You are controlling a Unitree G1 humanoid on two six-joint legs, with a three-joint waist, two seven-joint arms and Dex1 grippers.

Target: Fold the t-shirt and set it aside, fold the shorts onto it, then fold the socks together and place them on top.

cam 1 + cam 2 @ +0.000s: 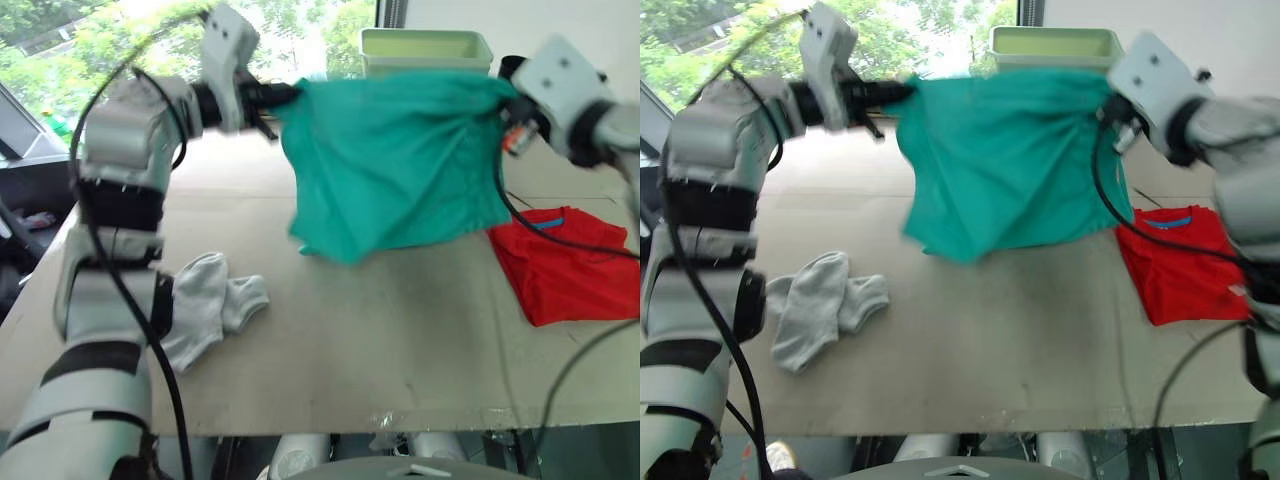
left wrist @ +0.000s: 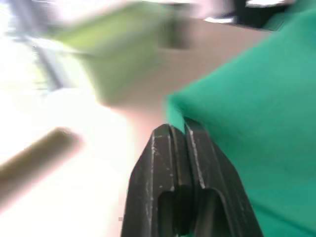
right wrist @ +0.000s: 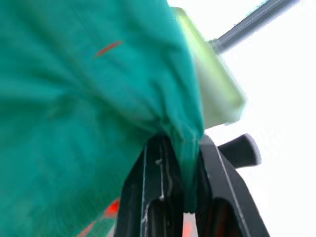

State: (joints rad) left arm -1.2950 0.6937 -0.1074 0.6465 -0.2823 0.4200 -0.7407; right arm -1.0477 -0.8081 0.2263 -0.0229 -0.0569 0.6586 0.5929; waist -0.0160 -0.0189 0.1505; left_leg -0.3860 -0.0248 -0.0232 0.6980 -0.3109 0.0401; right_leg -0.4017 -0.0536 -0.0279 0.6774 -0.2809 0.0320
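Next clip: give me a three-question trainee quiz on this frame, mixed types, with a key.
1. True or false: the shorts lie flat on the table.
2. Multiple choice: where is the t-shirt? A) in the left gripper B) on the table at the robot's right C) inside the green bin
3. Fill in: the socks lie on the table on the robot's ____ side.

Key:
1. False; both grippers hold them up by the top corners, the right gripper pinching one, with the lower edge hanging near the table.
2. B
3. left
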